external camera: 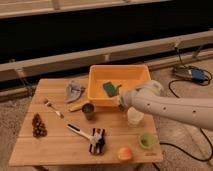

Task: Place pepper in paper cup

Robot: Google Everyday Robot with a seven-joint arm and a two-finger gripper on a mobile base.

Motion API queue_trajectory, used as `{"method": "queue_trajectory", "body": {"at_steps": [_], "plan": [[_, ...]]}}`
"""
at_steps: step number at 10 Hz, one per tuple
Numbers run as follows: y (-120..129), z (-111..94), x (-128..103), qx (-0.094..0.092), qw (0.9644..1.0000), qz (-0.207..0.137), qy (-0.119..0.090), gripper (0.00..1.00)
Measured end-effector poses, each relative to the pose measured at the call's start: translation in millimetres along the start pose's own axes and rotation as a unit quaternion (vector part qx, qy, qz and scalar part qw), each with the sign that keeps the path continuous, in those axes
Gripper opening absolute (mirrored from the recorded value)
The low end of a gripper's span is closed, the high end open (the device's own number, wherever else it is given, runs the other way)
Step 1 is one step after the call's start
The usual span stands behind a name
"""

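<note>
The off-white paper cup (134, 118) stands on the wooden table (55, 145), just in front of the orange bin's right half. My gripper (123, 105) is at the end of the white arm that comes in from the right. It hangs at the bin's front wall, just left of and above the paper cup's rim. The green pepper does not show on the table, and whether the gripper holds it cannot be told.
The orange bin (100, 77) holds a dark green sponge (109, 89). A dark metal cup (88, 110), a banana (78, 105), a grey cloth (74, 90), a fork (53, 108), a dark cluster (38, 125), a brush (93, 139), an orange fruit (124, 153) and a light-green cup (146, 140) are on the table.
</note>
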Motion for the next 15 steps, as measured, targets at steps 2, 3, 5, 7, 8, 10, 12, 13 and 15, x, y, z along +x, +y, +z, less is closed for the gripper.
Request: {"method": "queue_trajectory", "body": {"at_steps": [2,3,5,7,8,10,12,13,15], "plan": [[-24,-3,0,0.018,0.9997,0.018,-0.007,0.0],[-30,-3,0,0.022,0.9994,0.026,-0.009,0.0],[-43,-4,7,0.03,0.9987,0.041,-0.008,0.0],[-47,-4,17,0.035,0.9979,0.055,-0.003,0.0],[-50,-6,25,0.038,0.9973,0.062,-0.001,0.0],[-52,-10,36,0.044,0.9964,0.073,0.002,0.0],[-56,-12,45,0.054,0.9952,0.082,0.006,0.04],[-60,-13,50,0.062,0.9942,0.087,0.008,0.14],[-64,-14,54,0.072,0.993,0.093,0.008,0.33]]}}
